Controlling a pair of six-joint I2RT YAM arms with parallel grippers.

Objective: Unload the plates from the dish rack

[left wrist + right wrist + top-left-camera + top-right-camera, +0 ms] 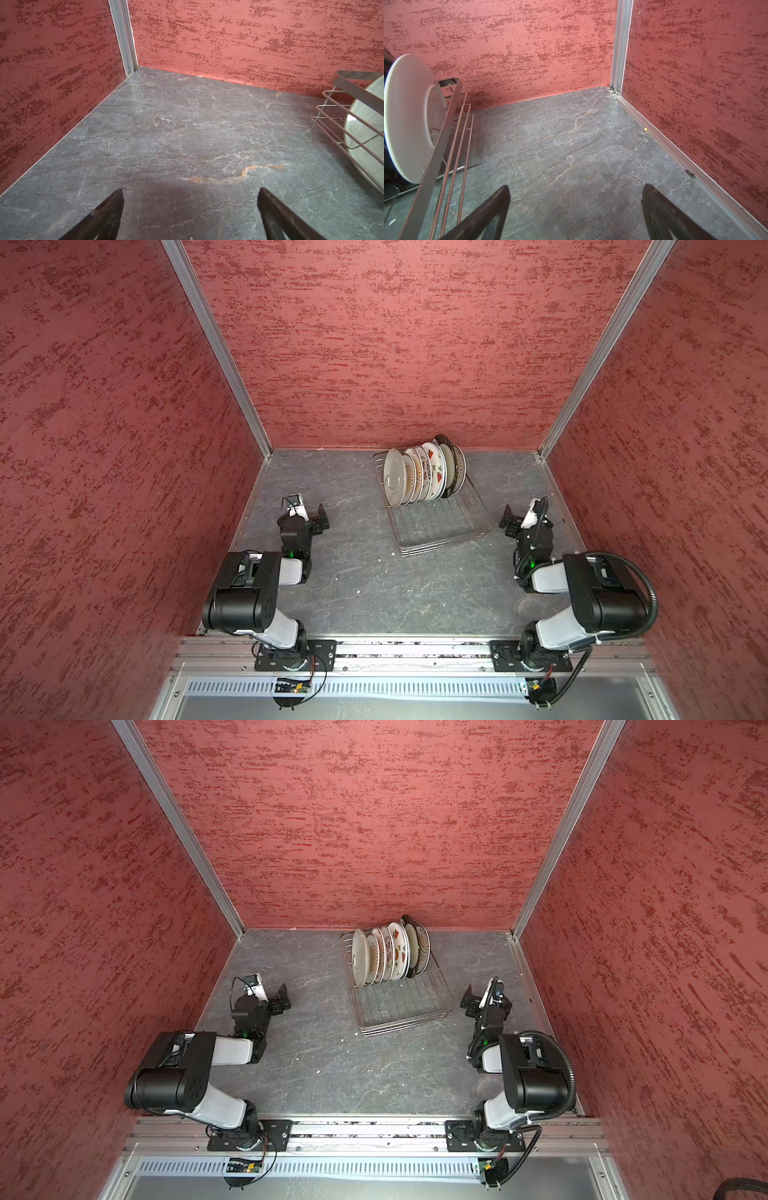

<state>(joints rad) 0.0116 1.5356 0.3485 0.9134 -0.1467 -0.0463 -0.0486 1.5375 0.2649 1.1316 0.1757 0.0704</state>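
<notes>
plates packed tight; left pincer and right pincer spread, empty
if i nip one, its neighbours may topple or the rack may skid on the table.

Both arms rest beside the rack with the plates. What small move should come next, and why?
Probably bring the left gripper toward the plain white plate at the left end of the row. The gripper's fingers are open and empty, all plates stand in the dish rack, and that plate's face is uncovered on this arm's side.
</notes>
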